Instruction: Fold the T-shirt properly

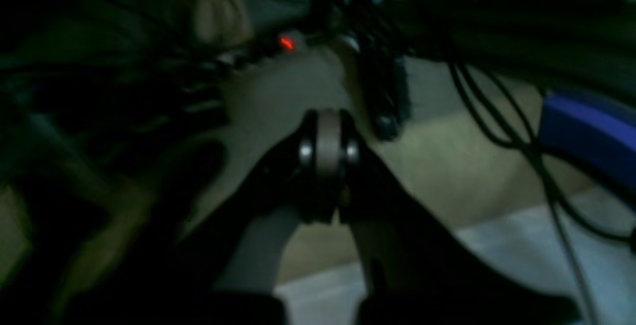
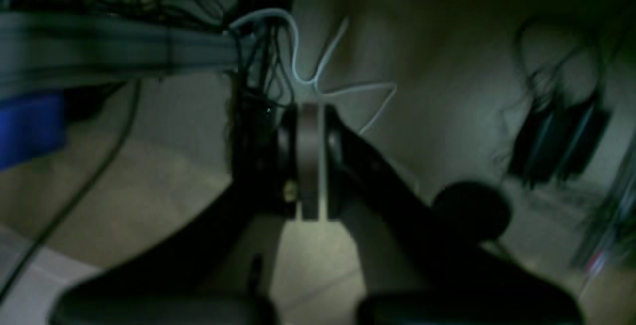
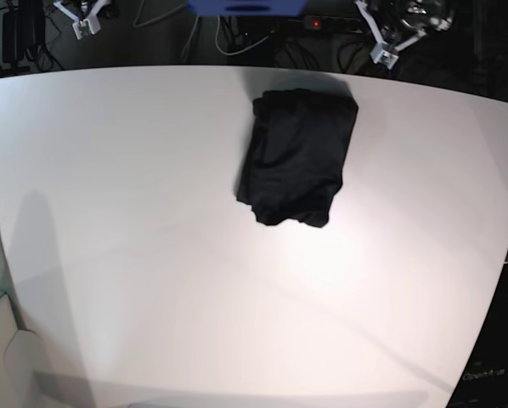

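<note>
T-shirt (image 3: pixel 295 157) lies folded into a compact dark bundle on the white table (image 3: pixel 135 255), toward the far edge and a bit right of centre in the base view; top edge fairly straight, lower edge lumpy with a fold bulging at the lower left corner; nothing touching it, table surface around it bare; only the base view shows the shirt at all. Neither arm appears over the table in that view; only the two white-fingered grippers (image 3: pixel 388 38) past the far edge, a blue object (image 3: pixel 245 6) and dark cables (image 3: pixel 228 38) behind. Wrist views are dim and blurred and point off the table; left gripper (image 1: pixel 325 166) clenched, pads pressed together with nothing between them, floor, a pale table corner (image 1: pixel 497 265), cables and a red indicator light (image 1: pixel 286 42) beyond it; right gripper (image 2: pixel 308 176) likewise clenched on nothing, pale floor below, a white cable (image 2: pixel 318 74) looping behind it, headphone-like dark shape (image 2: pixel 556 136) at right; the blue object shows at the edge of both wrist views.
</note>
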### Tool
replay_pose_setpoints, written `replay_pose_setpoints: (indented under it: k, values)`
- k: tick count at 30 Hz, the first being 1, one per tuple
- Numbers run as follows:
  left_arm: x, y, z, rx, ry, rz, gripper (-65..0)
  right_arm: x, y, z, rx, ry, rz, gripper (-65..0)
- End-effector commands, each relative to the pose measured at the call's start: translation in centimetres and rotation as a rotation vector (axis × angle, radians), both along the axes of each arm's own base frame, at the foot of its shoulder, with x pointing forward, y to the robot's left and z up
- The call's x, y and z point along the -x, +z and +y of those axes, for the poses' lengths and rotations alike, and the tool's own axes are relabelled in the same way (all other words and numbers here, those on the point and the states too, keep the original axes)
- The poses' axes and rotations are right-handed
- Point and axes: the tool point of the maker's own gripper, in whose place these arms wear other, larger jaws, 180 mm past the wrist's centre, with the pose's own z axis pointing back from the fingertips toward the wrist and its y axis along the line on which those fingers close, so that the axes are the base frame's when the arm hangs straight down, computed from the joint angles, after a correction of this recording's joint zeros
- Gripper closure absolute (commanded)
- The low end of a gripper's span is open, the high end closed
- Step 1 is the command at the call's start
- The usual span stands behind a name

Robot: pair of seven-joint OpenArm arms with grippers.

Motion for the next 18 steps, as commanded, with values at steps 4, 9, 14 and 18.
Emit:
replay_pose_setpoints:
  k: [4, 9, 14, 18]
  values:
    - [1.8, -3.5, -1.6, 0.046, 0.070, 0.043, 0.0, 1.2, -2.6, -1.0, -0.041, -0.122, 0.014, 0.0]
    - [3.8, -6.8, -3.4, 0.133, 0.168, 0.098, 0.0, 2.3, -6.0, -0.5, -0.110, -0.235, 0.045, 0.0]
    - [5.0, -8.4, -4.3, 0.204, 0.281, 0.139, 0.0, 3.5, -8.5, -1.0, -0.126, -0.356, 0.077, 0.0]
    - [5.6, -9.6, -3.9, 0.135, 0.335, 0.124, 0.0, 3.8, -9.8, -2.1, 0.013, -0.334, 0.079, 0.0]
